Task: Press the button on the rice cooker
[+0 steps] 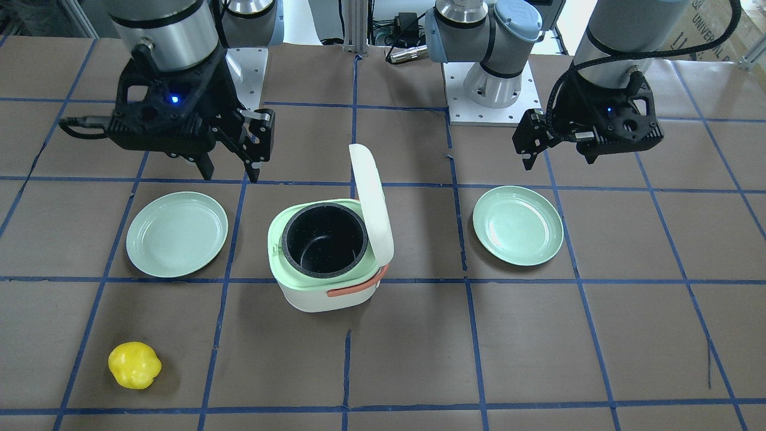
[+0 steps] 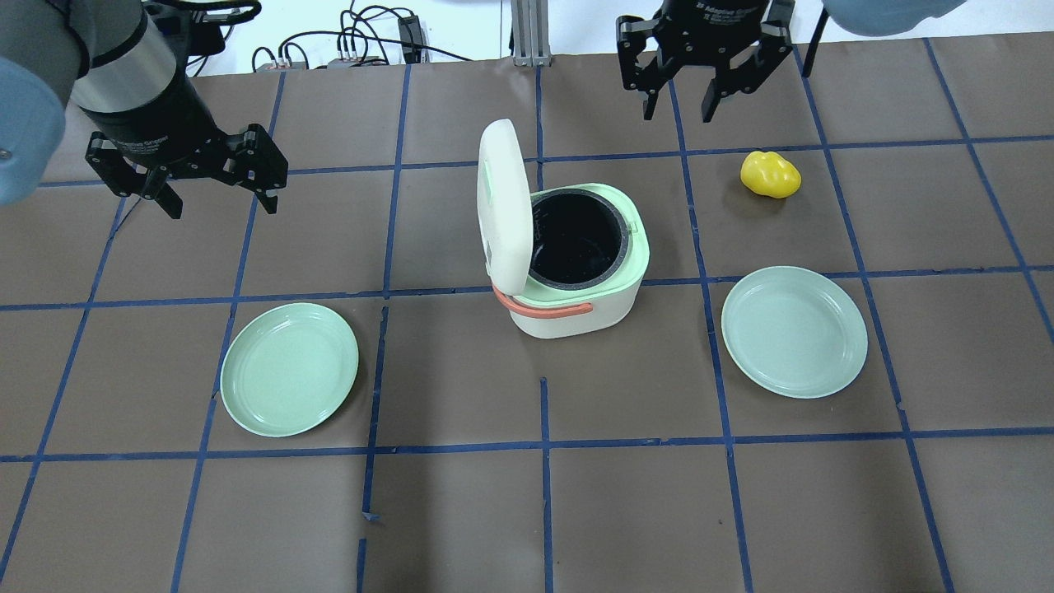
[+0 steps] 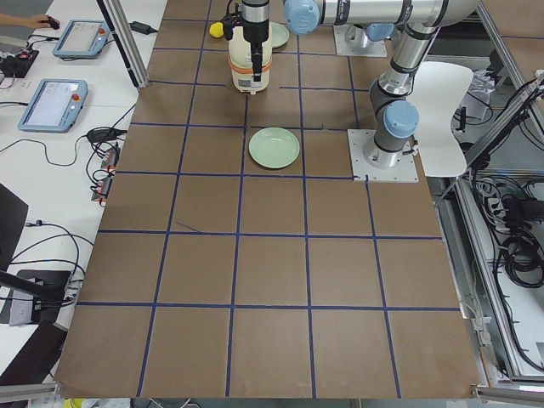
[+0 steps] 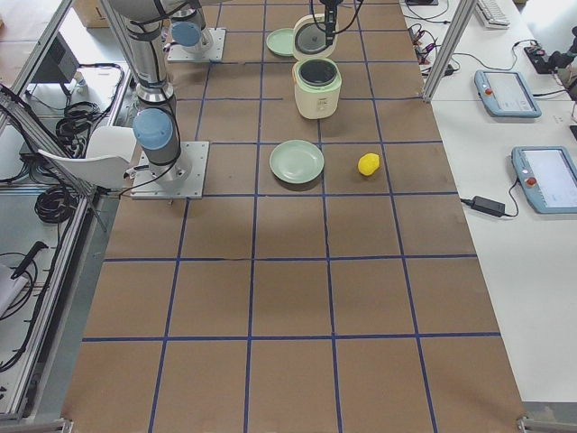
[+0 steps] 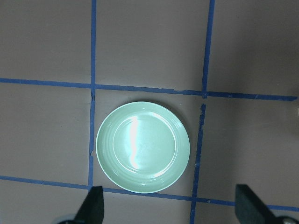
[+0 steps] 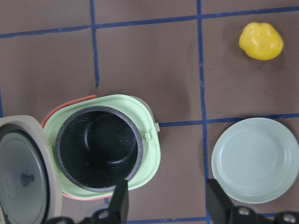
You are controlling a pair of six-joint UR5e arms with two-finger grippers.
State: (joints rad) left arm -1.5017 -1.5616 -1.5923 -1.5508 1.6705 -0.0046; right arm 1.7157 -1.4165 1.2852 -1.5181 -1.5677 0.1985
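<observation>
The rice cooker [image 2: 576,313] stands mid-table. Its white lid [image 2: 502,206] is swung up and stands upright, so the black inner bowl [image 2: 576,239] shows, with nothing in it. The cooker also shows in the front view [image 1: 323,293] and the right wrist view [image 6: 149,158]. A small latch tab [image 6: 149,136] juts from the pale green rim. My left gripper [image 2: 218,198] is open and empty, in the air well to the cooker's left. My right gripper [image 2: 679,105] is open and empty, beyond the cooker and to its right. Neither touches the cooker.
A pale green plate [image 2: 288,369] lies left of the cooker, also in the left wrist view [image 5: 142,147]. A second plate [image 2: 795,331] lies to its right. A yellow lumpy object [image 2: 770,175] lies beyond that plate, near my right gripper.
</observation>
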